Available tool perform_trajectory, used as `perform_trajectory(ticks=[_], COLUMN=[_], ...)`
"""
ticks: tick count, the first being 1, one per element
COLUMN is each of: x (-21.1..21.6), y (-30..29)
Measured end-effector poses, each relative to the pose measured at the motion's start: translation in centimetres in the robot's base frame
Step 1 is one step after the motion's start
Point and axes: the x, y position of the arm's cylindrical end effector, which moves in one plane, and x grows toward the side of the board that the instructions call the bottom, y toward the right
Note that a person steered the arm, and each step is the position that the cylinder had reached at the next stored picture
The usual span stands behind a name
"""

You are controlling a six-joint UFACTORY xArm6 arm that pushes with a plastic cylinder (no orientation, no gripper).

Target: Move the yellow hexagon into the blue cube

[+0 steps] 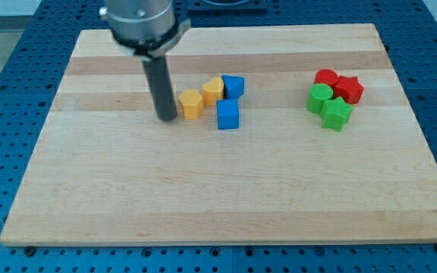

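Note:
The yellow hexagon (191, 104) lies near the middle of the wooden board (226, 189). My tip (167, 118) stands just to its left, almost touching it. The blue cube (227, 115) sits to the hexagon's right and slightly lower, with a small gap between them. A second yellow block (212, 90) lies up and right of the hexagon, touching another blue block (234, 86).
At the view's right stands a tight cluster: a red round block (325, 78), a red star (348, 89), a green round block (319, 98) and a green star (337, 113). The board rests on a blue perforated table.

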Motion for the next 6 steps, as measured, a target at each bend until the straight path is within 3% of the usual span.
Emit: perform_trajectory(ticks=[4,5,6], x=[-1.1,1.3,8.9], y=[4.2,3.7,3.2])
